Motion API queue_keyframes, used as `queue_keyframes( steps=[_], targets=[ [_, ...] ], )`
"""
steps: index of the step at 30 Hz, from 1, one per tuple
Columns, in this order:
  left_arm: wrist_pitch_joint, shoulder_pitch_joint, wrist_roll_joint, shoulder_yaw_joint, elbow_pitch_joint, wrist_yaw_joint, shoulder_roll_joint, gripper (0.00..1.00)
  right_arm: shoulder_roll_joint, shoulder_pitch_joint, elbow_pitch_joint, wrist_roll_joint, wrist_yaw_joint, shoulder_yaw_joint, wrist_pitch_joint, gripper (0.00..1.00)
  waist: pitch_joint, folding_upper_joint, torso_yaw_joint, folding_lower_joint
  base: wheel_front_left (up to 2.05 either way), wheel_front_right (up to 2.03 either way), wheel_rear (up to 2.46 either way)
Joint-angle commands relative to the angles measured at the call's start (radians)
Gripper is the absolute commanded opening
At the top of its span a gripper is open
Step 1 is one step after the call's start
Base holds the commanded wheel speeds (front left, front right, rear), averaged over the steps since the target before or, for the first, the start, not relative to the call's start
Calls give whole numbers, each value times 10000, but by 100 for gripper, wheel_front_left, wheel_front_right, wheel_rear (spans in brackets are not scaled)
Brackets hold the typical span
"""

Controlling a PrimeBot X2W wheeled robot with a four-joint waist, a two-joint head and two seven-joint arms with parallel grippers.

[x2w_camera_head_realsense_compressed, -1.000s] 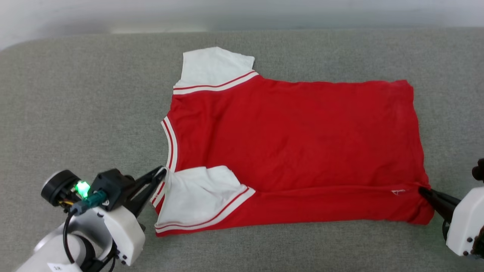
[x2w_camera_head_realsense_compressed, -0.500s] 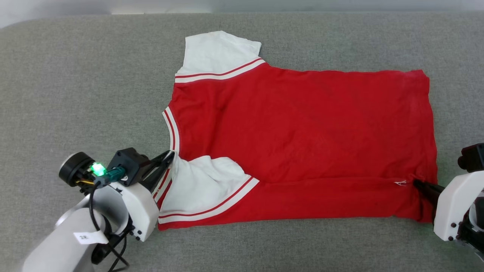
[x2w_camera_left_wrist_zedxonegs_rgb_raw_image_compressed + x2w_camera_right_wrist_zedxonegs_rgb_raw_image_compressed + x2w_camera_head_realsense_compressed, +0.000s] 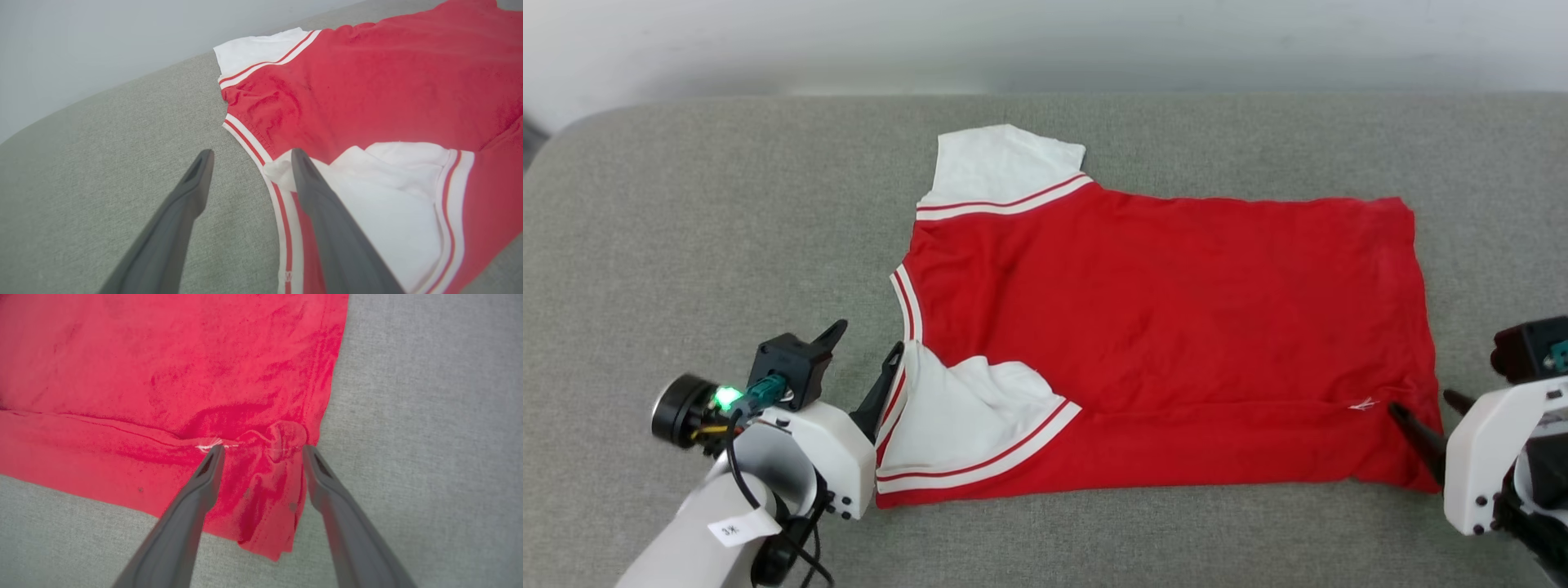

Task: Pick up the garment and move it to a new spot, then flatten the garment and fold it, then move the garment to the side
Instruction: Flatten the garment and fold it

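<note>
The garment (image 3: 1160, 327) lies spread on the grey padded surface, collar to the left and hem to the right. Its near long edge is folded over, with the near white sleeve (image 3: 956, 425) lying on top. No lettering shows on the upward side. My left gripper (image 3: 867, 339) stands open at the collar; in the left wrist view the left gripper (image 3: 252, 153) has one finger over the sleeve and the other over bare surface. My right gripper (image 3: 1423, 402) is open at the near hem corner, and the right wrist view shows this gripper (image 3: 263, 450) straddling a small bunched lump of red cloth (image 3: 282, 437).
The grey padded surface (image 3: 727, 229) stretches wide to the left of the garment and in a narrower strip to its right. A pale wall (image 3: 1045, 41) runs behind its far edge. The surface's left corner is rounded.
Both grippers were shut on the garment's near edge and now stand open, with the cloth released onto the surface. The head camera has also shifted.
</note>
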Motion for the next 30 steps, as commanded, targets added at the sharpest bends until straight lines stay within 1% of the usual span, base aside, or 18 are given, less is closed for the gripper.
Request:
queue_keyframes(
  steps=[1,3,4,7,9,10,11,13,16,19,21,24,28,30],
  targets=[
    [170,384,-258,196,-153,405,-144,100,117,285,-218,-167,-3,-56,145,100,-285,0,-16,0,0,0,0],
    [407,671,-461,384,-396,828,-181,100,242,463,-473,-397,-3,-211,337,100,-401,0,-8,0,0,0,0],
    [407,671,-461,384,-396,828,-181,100,242,463,-473,-397,-3,-211,337,100,-401,0,-8,0,0,0,0],
    [1051,1162,-542,362,-909,1334,-8,100,546,816,-819,-904,-3,-671,783,100,-537,0,2,0,0,0,0],
    [1491,1443,-490,343,-1376,1692,157,100,818,998,-1062,-1311,-3,-1065,1189,100,-579,0,15,0,0,0,0],
    [1719,1546,-256,252,-1607,1870,370,100,992,1100,-1229,-1446,-3,-1268,1384,100,-590,0,17,0,0,0,0],
    [1931,1697,-201,215,-1849,2064,455,100,1180,1206,-1363,-1612,-3,-1475,1585,100,-597,0,18,0,0,0,0],
    [2301,2038,-240,192,-2395,2394,510,100,1481,1406,-1680,-1899,-3,-1736,1936,100,-586,0,8,0,0,0,0],
    [2990,2530,-414,147,-3138,2769,702,100,1874,1663,-2080,-2118,-3,-1920,2388,100,-542,0,-10,0,0,0,0],
    [3603,2884,-601,48,-3817,2979,819,100,2198,1789,-2409,-2193,-3,-2164,2570,100,-430,0,-30,0,0,0,0],
    [3880,3047,-815,33,-4135,3035,780,100,2358,1845,-2558,-2242,-3,-2289,2616,100,-329,0,-42,0,0,0,0],
    [4168,3095,-873,-12,-4212,3126,849,100,2504,1881,-2727,-2254,-3,-2318,2629,100,-185,0,-97,0,0,0,0],
    [4237,3027,-993,91,-4012,3282,740,100,2563,1800,-2864,-2252,-3,-2293,2596,100,19,0,-175,0,0,0,0],
    [4177,3044,-1182,167,-3821,3298,584,100,2563,1743,-2919,-2198,-3,-2275,2581,100,118,0,-226,0,0,0,0]
  ],
)
